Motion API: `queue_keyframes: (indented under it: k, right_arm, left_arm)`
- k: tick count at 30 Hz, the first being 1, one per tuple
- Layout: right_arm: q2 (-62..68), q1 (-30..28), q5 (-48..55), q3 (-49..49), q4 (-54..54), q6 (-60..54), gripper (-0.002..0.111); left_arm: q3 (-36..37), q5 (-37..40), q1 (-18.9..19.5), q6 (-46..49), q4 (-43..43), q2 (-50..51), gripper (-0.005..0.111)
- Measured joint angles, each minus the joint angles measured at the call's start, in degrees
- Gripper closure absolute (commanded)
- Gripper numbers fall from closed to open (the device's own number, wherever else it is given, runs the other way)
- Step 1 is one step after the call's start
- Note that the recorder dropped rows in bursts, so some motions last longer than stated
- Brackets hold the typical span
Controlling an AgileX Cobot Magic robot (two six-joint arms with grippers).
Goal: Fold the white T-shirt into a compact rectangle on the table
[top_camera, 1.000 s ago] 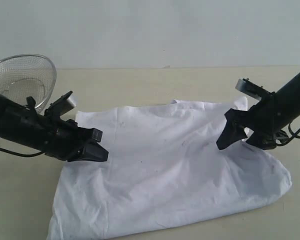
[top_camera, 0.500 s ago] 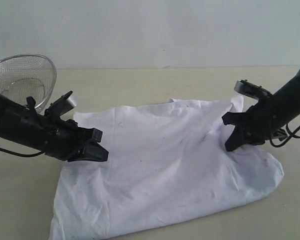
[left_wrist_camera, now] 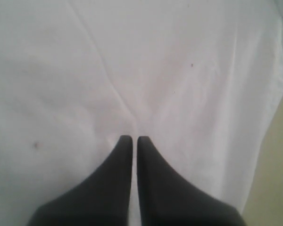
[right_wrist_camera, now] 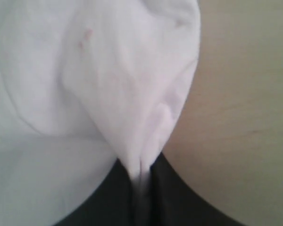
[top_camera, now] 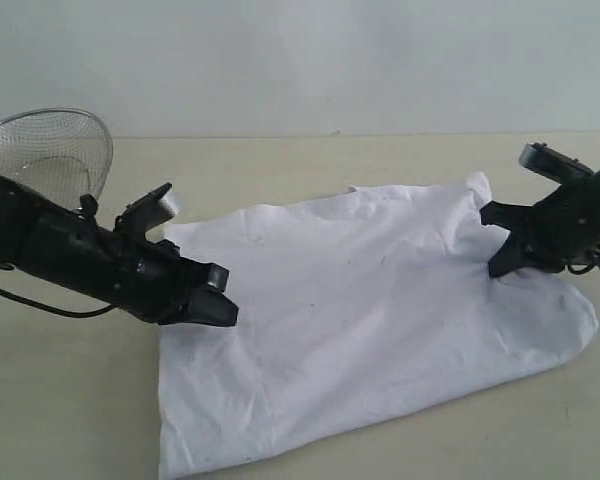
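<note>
Across the middle of the tabletop (top_camera: 310, 165) lies the white T-shirt (top_camera: 360, 330), mostly flat with no lettering showing. Its long axis runs left to right in the exterior view. Collar not seen, so heading unclear. Left jaws pressed together at its left edge, creases converging on the tips. Right jaws clamped on a raised pinch at the middle of the right edge. Judged: grips set, fold not yet made. Next: lift both ends evenly and carry across without slack.

Matte black arms (top_camera: 80, 255), tapered black jaws, thin cables (top_camera: 42, 306), grey-capped wrist cameras (top_camera: 158, 207).
</note>
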Motion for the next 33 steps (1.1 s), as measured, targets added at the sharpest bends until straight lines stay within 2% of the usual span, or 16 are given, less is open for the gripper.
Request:
queue_keyframes:
  k: [9, 16, 20, 24, 33]
  right_arm:
    - [0.00, -4.84, 1.65, 0.00, 0.00, 0.58, 0.108]
    - [-1.02, -5.33, 4.61, 0.20, -1.36, -2.37, 0.108]
    - [-6.66, -5.16, 7.59, 0.67, 0.14, -5.13, 0.108]
    - [-11.54, -0.58, 8.58, 0.67, 1.44, -5.36, 0.108]
    - [-12.91, 18.18, 9.55, 0.67, 2.75, -5.36, 0.108]
  left_arm:
    - [-2.15, -7.56, -5.09, 0.23, -0.14, 0.93, 0.102]
    - [-2.38, -8.41, -5.46, 0.33, -0.81, 3.36, 0.102]
    - [-2.79, -8.18, -5.46, 0.33, -1.05, 3.72, 0.102]
    - [-3.77, -7.95, -5.46, 0.33, -0.94, 4.20, 0.102]
    - [-4.03, -7.95, -5.46, 0.33, -0.94, 4.33, 0.102]
